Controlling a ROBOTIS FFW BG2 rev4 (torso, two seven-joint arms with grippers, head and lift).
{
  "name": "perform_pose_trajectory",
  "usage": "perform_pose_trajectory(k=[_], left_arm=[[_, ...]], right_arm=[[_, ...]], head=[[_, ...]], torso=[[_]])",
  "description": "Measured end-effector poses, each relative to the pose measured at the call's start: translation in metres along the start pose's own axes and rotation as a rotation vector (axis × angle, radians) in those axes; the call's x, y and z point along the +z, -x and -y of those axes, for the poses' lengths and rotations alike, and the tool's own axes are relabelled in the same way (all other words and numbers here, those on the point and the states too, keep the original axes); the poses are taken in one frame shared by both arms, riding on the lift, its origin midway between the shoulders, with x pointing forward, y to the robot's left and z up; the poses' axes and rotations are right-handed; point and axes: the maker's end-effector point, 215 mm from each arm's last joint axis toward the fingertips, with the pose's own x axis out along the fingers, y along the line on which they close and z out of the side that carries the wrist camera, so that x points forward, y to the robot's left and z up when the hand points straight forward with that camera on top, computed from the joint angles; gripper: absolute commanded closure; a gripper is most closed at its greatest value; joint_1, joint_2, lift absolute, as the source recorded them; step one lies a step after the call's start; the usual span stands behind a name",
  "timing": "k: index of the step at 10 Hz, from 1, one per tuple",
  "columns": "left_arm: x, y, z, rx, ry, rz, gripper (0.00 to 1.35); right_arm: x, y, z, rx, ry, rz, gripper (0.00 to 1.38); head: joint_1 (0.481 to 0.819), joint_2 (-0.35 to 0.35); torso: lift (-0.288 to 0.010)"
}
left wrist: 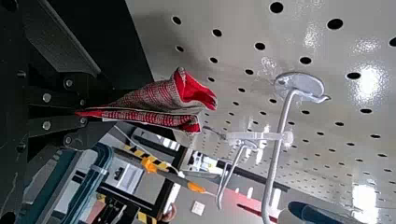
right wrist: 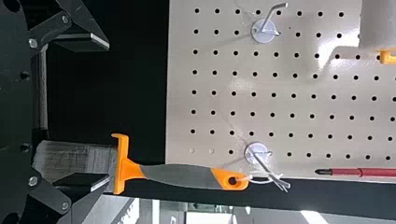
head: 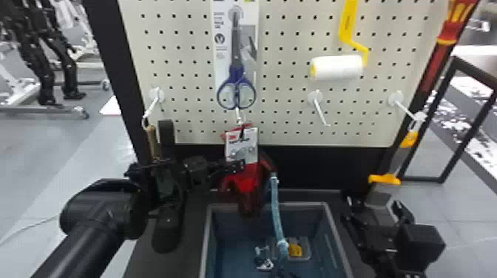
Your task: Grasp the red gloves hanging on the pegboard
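One: Where do the red gloves point(head: 248, 183) hang, and why there?

Two: Far side, at the middle of the pegboard point(head: 288, 74), just off its lower edge. A card header point(head: 241, 146) joins them as a pair and hangs them on a white wire hook point(head: 239, 117) right below the blue-handled scissors point(head: 236, 92). That leaves them dangling free above the grey bin point(head: 209, 236), which sits nearer to us.

One: And the left gripper point(head: 236, 168)?

Two: It comes in level from the left and is closed on the gloves' left edge, pinching the folded cloth. I'd judge a side pinch was chosen because the card and hook block the top.

One: What are they made of?

Two: The back is knit, a red-and-white weave, and the palm side has a smooth red coating. They look soft and floppy, so I'd expect them to sag once they are off the hook. The hook is thin, glossy wire, and the board is shiny perforated sheet.

One: What about the right gripper point(right wrist: 102, 112)?

Two: It is parked near right beside the bin, jaws wide apart and holding nothing. It faces an orange-and-grey handled tool point(right wrist: 182, 175) hung on the board's right-hand hook.

One: What's the risk?

Two: The card could snag on the hook's tip unless the gloves are drawn straight off toward us.
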Motion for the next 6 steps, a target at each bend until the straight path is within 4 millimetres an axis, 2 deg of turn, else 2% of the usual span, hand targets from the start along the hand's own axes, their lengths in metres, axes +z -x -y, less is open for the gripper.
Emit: perform_pose_trajectory(k=[6], left_arm=[[0.0016,0.0005,-0.0001,0.001,-0.001,0.009,1.15]], right_arm=[[0.0002,0.0001,-0.0001,0.0,0.001,0.002,0.28]], head=[[0.549,0.0]], torso=[[-0.1]])
